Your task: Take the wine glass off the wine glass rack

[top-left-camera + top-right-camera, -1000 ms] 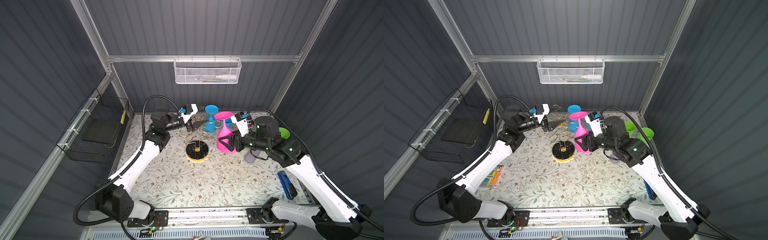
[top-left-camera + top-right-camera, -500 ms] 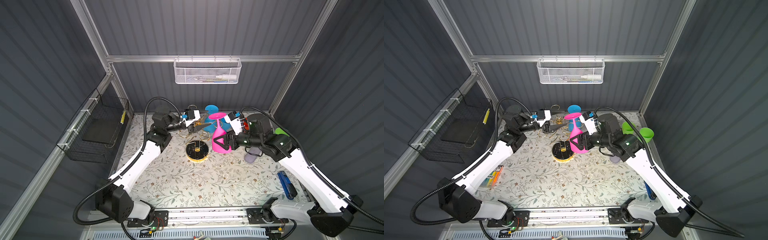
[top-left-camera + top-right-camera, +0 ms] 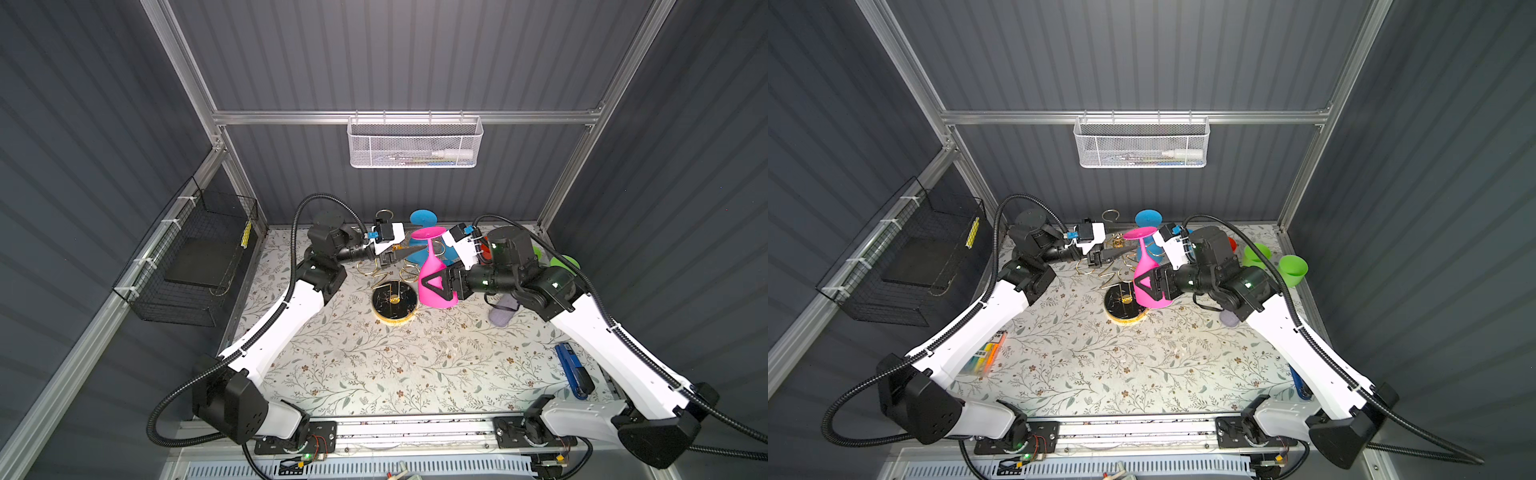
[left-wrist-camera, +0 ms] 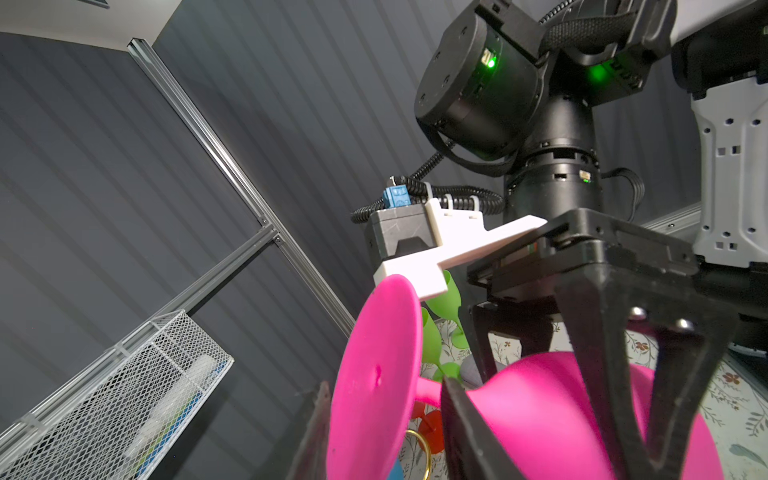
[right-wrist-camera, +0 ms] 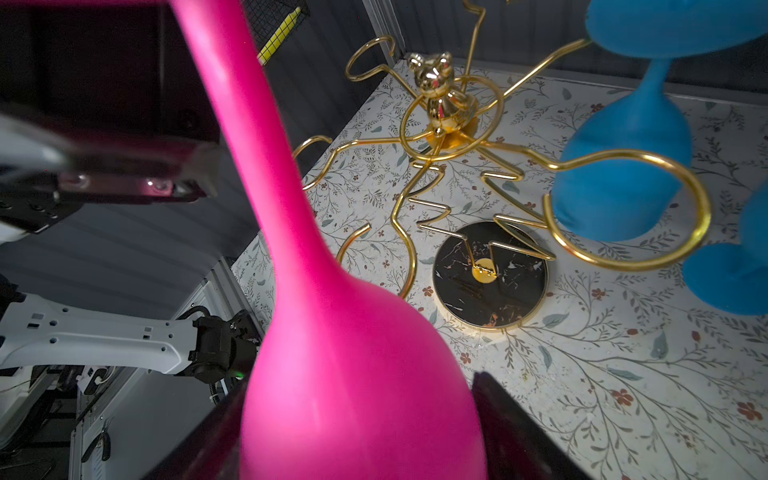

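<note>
A floral-patterned table mat [image 3: 374, 374] covers the work surface. Near its back stands the wine glass rack [image 3: 394, 300], gold wire with looped arms on a round black marbled base. The pink wine glass [image 3: 430, 266], smooth and opaque, is off the rack's loops. It is held foot-up just beside the base, on the right in both top views. The right gripper [image 3: 438, 286] has its jaws spread wide and clamped across the glass's bowl. The left gripper [image 3: 415, 249] reaches in from the opposite side with its jaws partly apart. The glass's foot and upper stem lie between its fingers [image 4: 469, 432], though contact cannot be made out. A blue wine glass [image 3: 423, 218] stands foot-up behind the rack.
</note>
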